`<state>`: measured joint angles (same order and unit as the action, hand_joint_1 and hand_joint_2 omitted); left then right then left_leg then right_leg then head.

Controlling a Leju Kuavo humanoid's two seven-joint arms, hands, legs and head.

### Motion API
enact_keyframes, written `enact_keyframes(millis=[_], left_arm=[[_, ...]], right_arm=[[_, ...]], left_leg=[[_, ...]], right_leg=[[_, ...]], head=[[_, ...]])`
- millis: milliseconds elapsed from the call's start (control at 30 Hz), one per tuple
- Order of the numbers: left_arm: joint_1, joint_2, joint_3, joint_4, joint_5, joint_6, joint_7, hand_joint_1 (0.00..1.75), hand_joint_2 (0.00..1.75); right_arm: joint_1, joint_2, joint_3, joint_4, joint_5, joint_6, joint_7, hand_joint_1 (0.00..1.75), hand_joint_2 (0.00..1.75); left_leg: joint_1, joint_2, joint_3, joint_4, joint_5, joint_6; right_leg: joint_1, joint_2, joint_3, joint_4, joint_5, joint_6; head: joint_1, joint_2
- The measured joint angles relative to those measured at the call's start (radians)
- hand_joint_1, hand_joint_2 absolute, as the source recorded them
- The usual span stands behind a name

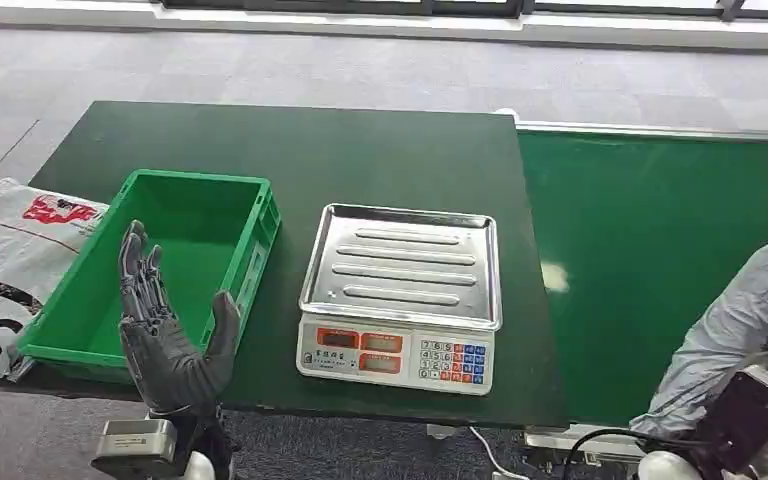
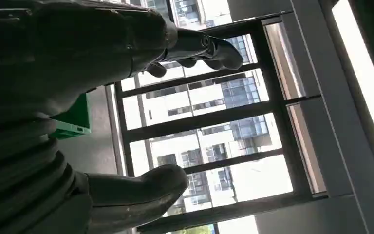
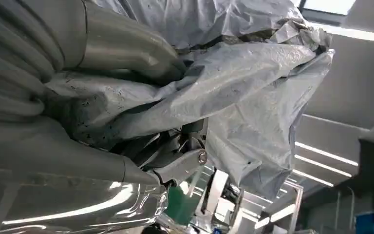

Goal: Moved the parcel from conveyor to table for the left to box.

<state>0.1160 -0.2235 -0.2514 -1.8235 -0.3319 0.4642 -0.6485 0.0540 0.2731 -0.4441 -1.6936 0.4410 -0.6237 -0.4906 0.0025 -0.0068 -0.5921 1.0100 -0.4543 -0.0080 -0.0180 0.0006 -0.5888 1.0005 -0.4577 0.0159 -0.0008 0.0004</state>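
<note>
A crumpled grey plastic parcel (image 1: 740, 330) hangs at the right edge of the head view, over the near side of the green conveyor belt (image 1: 650, 250). My right hand (image 3: 102, 126) grips it, thumb and fingers sunk in the grey film (image 3: 253, 83). My left hand (image 1: 168, 330) is raised with fingers spread and nothing in it, at the near right corner of the empty green box (image 1: 175, 260) on the dark green table (image 1: 360, 150). The left hand (image 2: 126, 58) is seen against windows in its wrist view.
A weighing scale (image 1: 400, 295) with a bare steel pan and a keypad stands on the table between box and conveyor. A white printed sack (image 1: 5, 260) lies on the table's left end. Grey floor runs behind the table.
</note>
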Motion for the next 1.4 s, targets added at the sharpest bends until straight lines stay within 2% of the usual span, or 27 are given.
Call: enact_keyframes(millis=[100, 200, 300, 333, 467, 667, 1100, 1267, 1400], left_arm=[[0.001, 0.0, 0.0, 0.0, 0.01, 0.008, -0.001, 0.0, 1.75], [0.0, 0.0, 0.0, 0.001, 0.016, 0.009, -0.002, 0.0, 1.75], [-0.019, 0.001, -0.003, 0.013, 0.026, 0.001, -0.003, 0.0, 1.75], [-0.03, 0.001, -0.007, 0.021, 0.029, -0.002, -0.004, 0.0, 1.75], [-0.06, 0.001, -0.026, 0.049, 0.041, -0.006, -0.009, 0.0, 1.75], [-0.103, 0.001, -0.06, 0.088, 0.051, -0.007, -0.01, 0.0, 1.75], [-0.144, 0.004, -0.09, 0.151, 0.089, -0.013, -0.035, 0.0, 1.75], [-0.153, 0.004, -0.091, 0.162, 0.089, -0.014, -0.034, 0.0, 1.75], [-0.156, 0.004, -0.093, 0.17, 0.089, -0.014, -0.034, 0.0, 1.75]], right_arm=[[0.013, 0.0, 0.008, -0.036, -0.013, -0.009, -0.012, 1.75, 1.75], [0.018, -0.001, 0.048, -0.046, 0.013, 0.044, -0.011, 1.75, 1.75], [-0.007, -0.006, 0.157, -0.02, 0.112, 0.113, 0.019, 1.75, 1.75], [-0.029, -0.008, 0.21, 0.011, 0.155, 0.111, 0.037, 1.75, 1.75], [-0.117, -0.015, 0.385, 0.125, 0.221, 0.109, 0.077, 1.75, 1.75], [-0.307, -0.014, 0.56, 0.342, 0.253, 0.108, 0.14, 1.75, 1.75], [-0.549, 0.009, 0.645, 0.714, 0.264, 0.134, 0.166, 1.75, 1.75], [-0.596, 0.011, 0.645, 0.828, 0.258, 0.134, 0.159, 1.75, 1.75], [-0.636, 0.016, 0.645, 0.927, 0.247, 0.186, 0.166, 1.75, 1.75]], left_leg=[[0.0, 0.0, 0.0, 0.0, 0.0, 0.0], [0.0, 0.001, 0.0, 0.0, 0.0, 0.0], [0.0, 0.002, -0.003, 0.0, 0.0, 0.0], [0.0, 0.002, 0.002, 0.0, 0.0, -0.001], [0.001, 0.002, 0.001, 0.0, 0.004, -0.001], [0.001, 0.002, 0.001, 0.0, 0.005, -0.002], [0.001, 0.001, 0.0, 0.0, 0.005, -0.002], [0.001, 0.001, 0.0, 0.0, 0.005, -0.002], [0.001, 0.001, 0.0, 0.0, 0.005, -0.002]], right_leg=[[0.0, 0.0, 0.001, 0.0, 0.0, 0.0], [0.0, 0.001, 0.001, 0.0, 0.0, 0.0], [0.001, 0.002, 0.001, 0.001, 0.001, -0.001], [0.001, 0.003, 0.001, 0.001, 0.001, -0.001], [0.001, 0.002, 0.001, 0.001, 0.001, -0.001], [0.001, 0.003, 0.0, 0.001, 0.003, -0.002], [0.001, 0.003, -0.001, 0.001, 0.004, -0.002], [0.001, 0.003, 0.0, 0.001, 0.004, -0.002], [0.001, 0.003, -0.001, 0.001, 0.004, -0.002]], head=[[0.0, 0.0], [0.0, 0.0], [0.0, 0.0], [0.0, 0.0], [0.0, 0.0], [0.0, 0.0], [0.0, 0.0], [0.0, 0.0], [0.0, 0.0]])
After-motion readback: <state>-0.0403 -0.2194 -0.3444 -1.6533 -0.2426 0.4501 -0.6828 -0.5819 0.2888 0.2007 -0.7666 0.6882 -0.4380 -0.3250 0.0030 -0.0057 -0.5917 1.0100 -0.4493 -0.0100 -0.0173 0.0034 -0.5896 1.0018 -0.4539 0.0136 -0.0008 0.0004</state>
